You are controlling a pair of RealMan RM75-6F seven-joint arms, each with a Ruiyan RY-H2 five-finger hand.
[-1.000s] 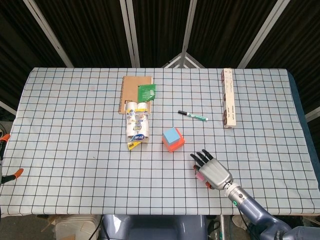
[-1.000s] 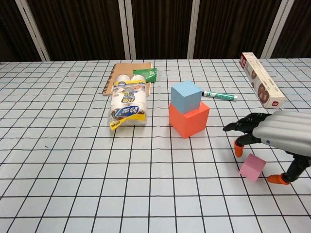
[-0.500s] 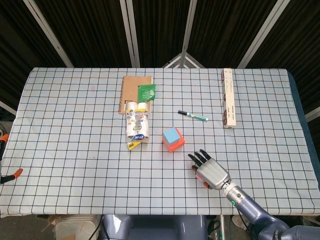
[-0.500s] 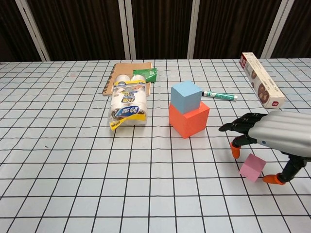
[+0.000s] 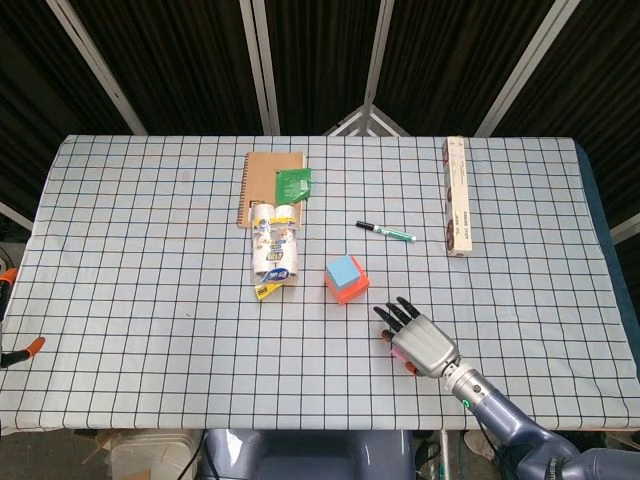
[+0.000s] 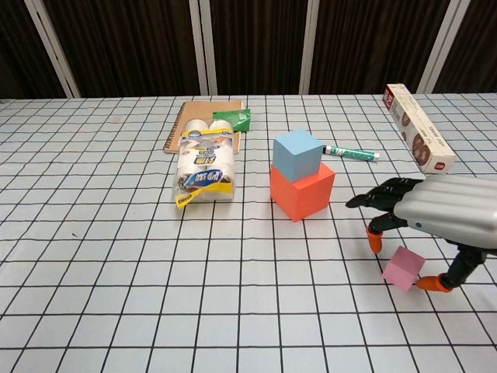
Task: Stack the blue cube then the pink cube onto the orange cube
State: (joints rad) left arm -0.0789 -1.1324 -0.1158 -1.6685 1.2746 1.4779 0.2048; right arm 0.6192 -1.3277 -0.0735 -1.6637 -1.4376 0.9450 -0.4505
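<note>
1. On the checked tablecloth [image 6: 101, 256] I see the matte orange cube [image 6: 302, 190] with the smaller blue cube [image 6: 297, 154] sitting on top of it, slightly turned.
2. My right hand [image 6: 435, 221] hangs over the pink cube [image 6: 404, 268], its ribbed silver back up, dark fingers spread forward, orange-tipped digits either side of the cube.
3. I cannot tell whether those tips touch the cube; it looks tilted on the cloth, to the right of the stack and nearer me.
4. From the head camera the pink cube is mostly hidden beneath the hand [image 5: 420, 338].
5. Behind the stack lie a black-capped green marker [image 6: 351, 153], a glossy wrapped roll pack [image 6: 203, 169] and a spiral notebook [image 6: 194, 120].
</note>
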